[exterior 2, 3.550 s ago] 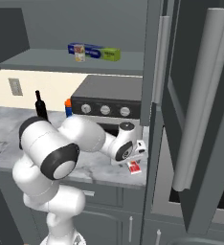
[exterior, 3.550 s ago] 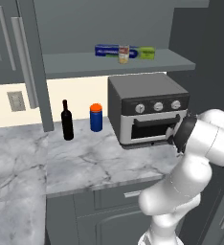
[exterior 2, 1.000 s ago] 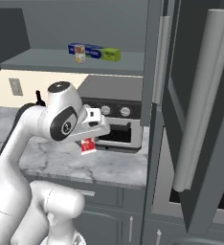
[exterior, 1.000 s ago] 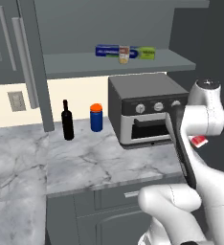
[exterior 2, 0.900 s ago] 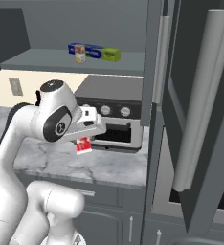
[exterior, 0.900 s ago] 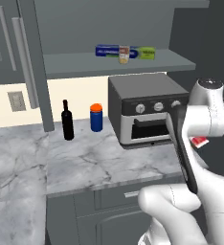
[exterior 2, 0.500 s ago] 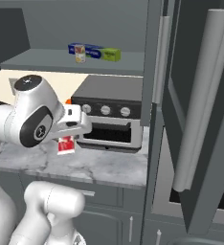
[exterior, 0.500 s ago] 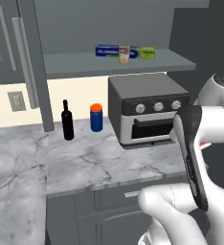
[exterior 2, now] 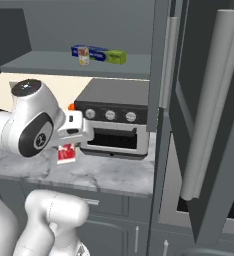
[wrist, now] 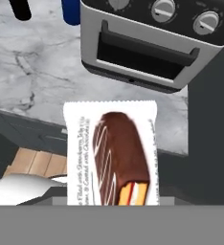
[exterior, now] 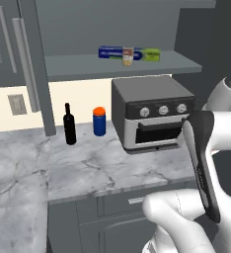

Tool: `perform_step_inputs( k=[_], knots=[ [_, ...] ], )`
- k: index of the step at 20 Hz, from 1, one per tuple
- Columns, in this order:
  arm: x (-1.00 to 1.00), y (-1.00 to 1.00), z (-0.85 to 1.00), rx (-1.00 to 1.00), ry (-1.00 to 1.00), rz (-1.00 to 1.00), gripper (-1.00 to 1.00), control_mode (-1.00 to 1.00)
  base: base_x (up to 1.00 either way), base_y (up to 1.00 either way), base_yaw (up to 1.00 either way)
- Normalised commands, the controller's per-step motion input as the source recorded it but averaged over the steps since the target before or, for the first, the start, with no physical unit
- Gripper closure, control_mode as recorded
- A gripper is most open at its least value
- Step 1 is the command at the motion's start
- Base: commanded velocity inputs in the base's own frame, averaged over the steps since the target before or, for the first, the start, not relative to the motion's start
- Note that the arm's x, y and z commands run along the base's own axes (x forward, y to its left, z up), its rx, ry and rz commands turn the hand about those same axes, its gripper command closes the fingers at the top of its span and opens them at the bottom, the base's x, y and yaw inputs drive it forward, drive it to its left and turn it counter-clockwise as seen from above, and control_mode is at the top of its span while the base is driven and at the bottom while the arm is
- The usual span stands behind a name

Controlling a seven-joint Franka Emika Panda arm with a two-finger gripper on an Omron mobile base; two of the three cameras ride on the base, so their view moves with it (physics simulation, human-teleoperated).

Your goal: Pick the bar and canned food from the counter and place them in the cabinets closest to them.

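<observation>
While the bar [exterior 2: 66, 153] is carried clear of the counter [exterior: 102, 168], the arm is seen swung leftward across the front of the toaster oven [exterior 2: 116, 122], where a second ago the packet hung before the oven door and some seconds back it lay low near the counter's right end. That shift suggests the lift is done and the carry toward a cabinet has begun. In the right base view the bar is held in mid-air, above the counter edge and just left of the oven, level with its lower half. The claw [exterior 2: 69, 145] is closed on the bar's upper end, jaws drawn in narrow around the flat wrapper, and nothing else is touched. From the hand view the wrapper [wrist: 111, 153] is shown hanging face-on, with marble and the oven door beyond it. The can [exterior: 128, 56] is already seen on the open shelf [exterior: 88, 69] above the oven, in front of a blue box [exterior: 109, 52]. On the counter a dark bottle [exterior: 68, 124] and a blue canister [exterior: 99, 121] are left standing. Placement of the bar is judged not yet done.
</observation>
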Motion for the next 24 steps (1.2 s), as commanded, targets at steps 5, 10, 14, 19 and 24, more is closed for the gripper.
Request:
perform_step_inputs(
  k=[5,10,14,19,24],
  knots=[
    [0.00,0.00,0.00,0.00,0.00,0.00,1.00,1.00,-0.67,0.12,0.08],
    [0.00,0.00,0.00,0.00,0.00,0.00,1.00,1.00,-0.99,0.04,0.13],
    [0.00,0.00,0.00,0.00,0.00,0.00,1.00,1.00,-1.00,0.01,0.13],
    [0.00,0.00,0.00,0.00,0.00,0.00,1.00,1.00,-1.00,-0.22,0.03],
    [0.00,0.00,0.00,0.00,0.00,0.00,1.00,1.00,-0.92,-0.78,0.00]
  ],
)
